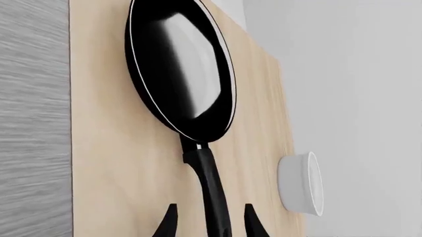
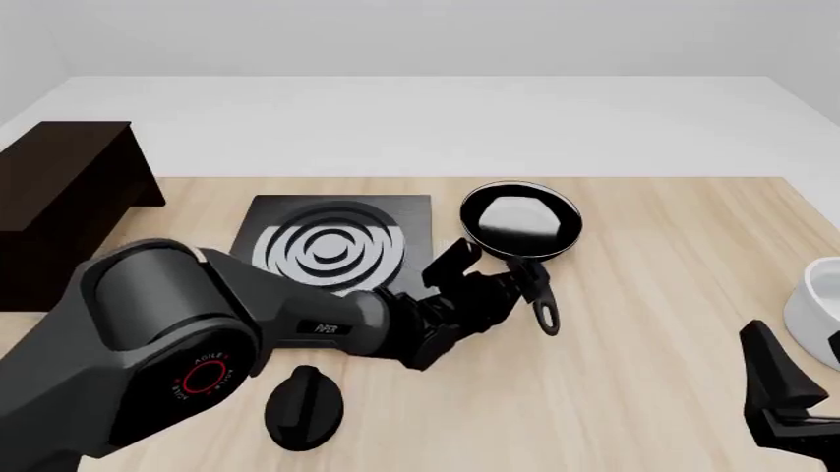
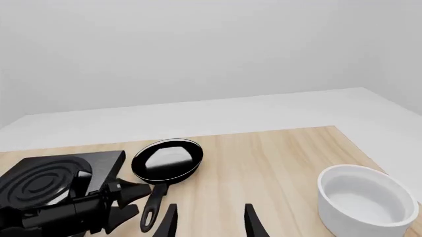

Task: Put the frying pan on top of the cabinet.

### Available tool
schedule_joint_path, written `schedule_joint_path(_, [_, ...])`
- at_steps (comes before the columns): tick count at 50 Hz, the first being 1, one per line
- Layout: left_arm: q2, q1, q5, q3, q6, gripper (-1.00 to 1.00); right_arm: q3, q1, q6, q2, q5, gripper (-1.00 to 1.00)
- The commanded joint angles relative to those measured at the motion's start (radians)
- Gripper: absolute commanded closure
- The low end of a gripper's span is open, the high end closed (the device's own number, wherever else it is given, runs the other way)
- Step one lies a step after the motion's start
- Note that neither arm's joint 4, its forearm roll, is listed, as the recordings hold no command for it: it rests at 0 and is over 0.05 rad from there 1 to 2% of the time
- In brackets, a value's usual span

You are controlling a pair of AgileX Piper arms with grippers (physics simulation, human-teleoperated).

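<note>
Left gripper [image 1: 209, 224] was spread around the frying pan [image 2: 520, 220] handle, not clamped; a grip that far out could've let the pan droop. Pan sat mid-table right of the stove plate [image 2: 336, 242], cabinet [image 2: 59, 202] far left. Both the front view and the right wrist view showed the right gripper [image 3: 209, 222] apart, beside the white bowl [image 3: 366, 206].

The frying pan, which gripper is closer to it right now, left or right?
Left. The left gripper straddles the frying pan handle, fingers open. The right gripper waits apart at the table's near right, beside the white bowl.

Cabinet [image 2: 59, 197] cut off at left edge
</note>
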Motion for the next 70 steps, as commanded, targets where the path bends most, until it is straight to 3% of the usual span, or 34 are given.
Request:
schedule_joint_path(1, [0.017, -0.008, -0.007, -0.011, -0.008, -1.00, -0.001, -0.001, 0.002, 0.005, -0.003, -1.00])
schedule_joint_path(36, [0.089, -0.020, 0.008, -0.093, -0.021, -1.00, 0.000, -0.006, 0.010, -0.037, 0.034, -1.00])
schedule_joint_path(70, [0.157, -0.032, 0.011, -0.146, -0.043, -1.00, -0.001, -0.016, 0.027, 0.005, -0.004, -1.00])
